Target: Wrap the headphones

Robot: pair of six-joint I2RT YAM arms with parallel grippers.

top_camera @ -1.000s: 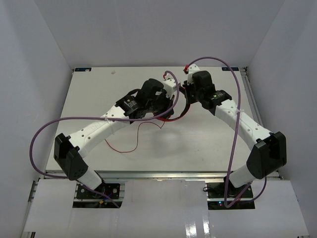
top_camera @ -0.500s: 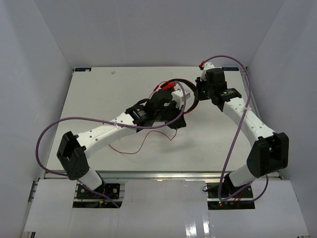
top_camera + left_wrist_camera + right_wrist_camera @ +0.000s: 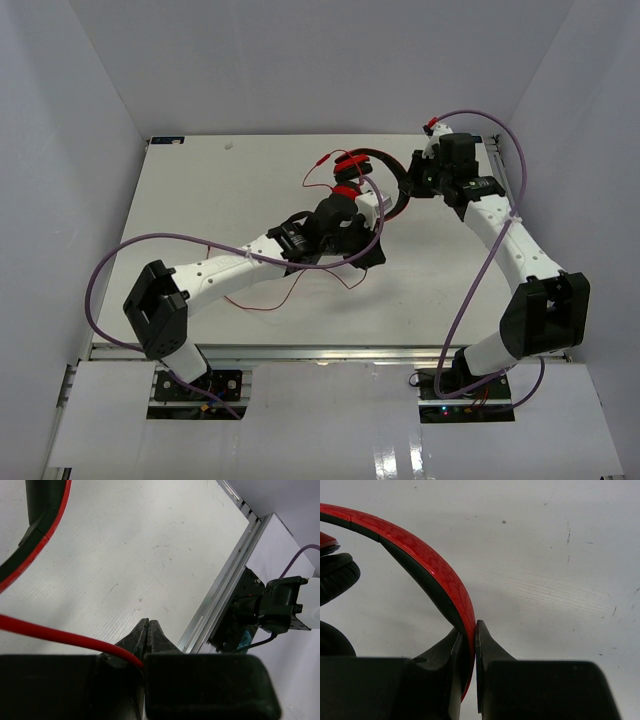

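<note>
The headphones (image 3: 350,164) were toward the back of the worktop (image 3: 200,200), right of centre, with the cups just beside my left wrist. The right fingers (image 3: 491,652) were clamped on the headband (image 3: 440,575), and that arm reached far back with its elbow near the right edge. The left fingers (image 3: 159,640), nearly together, pinched the red cord (image 3: 50,635), and that arm stretched diagonally inward. Over the previous second both wrists had shifted rightward, the right one also further back.
</note>
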